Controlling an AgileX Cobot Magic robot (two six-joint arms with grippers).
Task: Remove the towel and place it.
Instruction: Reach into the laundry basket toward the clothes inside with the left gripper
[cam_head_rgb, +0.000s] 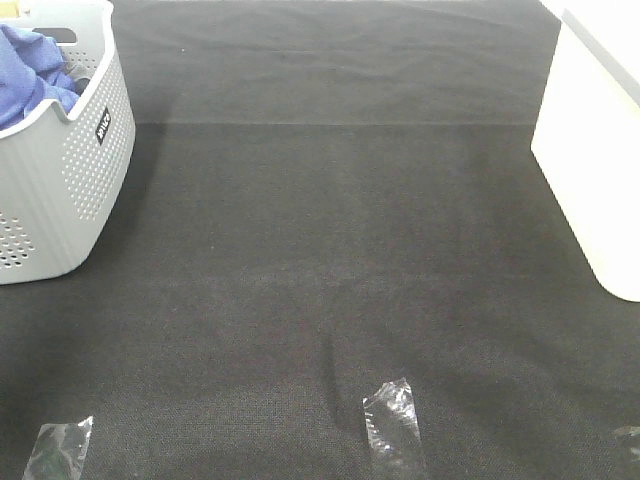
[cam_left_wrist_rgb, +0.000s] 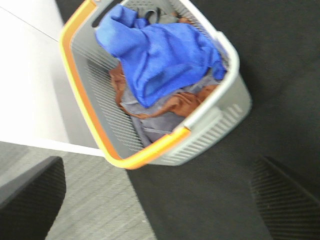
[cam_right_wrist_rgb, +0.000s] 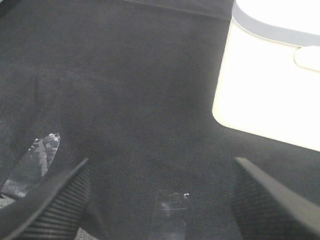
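Note:
The blue towel (cam_head_rgb: 25, 70) lies crumpled in the grey basket (cam_head_rgb: 70, 190) at the table's far left. In the left wrist view the towel (cam_left_wrist_rgb: 160, 55) sits on top of brown and grey cloths inside the basket, whose rim is partly orange (cam_left_wrist_rgb: 80, 100). My left gripper (cam_left_wrist_rgb: 157, 165) is open and empty, above and short of the basket, not touching it. My right gripper (cam_right_wrist_rgb: 161, 161) is open and empty over the black table cover. Neither gripper shows in the exterior view.
A white box (cam_head_rgb: 595, 150) stands at the table's right edge and also shows in the right wrist view (cam_right_wrist_rgb: 270, 85). Clear tape pieces (cam_head_rgb: 392, 425) (cam_head_rgb: 58, 448) lie on the black cloth near the front. A brown cloth (cam_left_wrist_rgb: 170, 102) lies under the towel.

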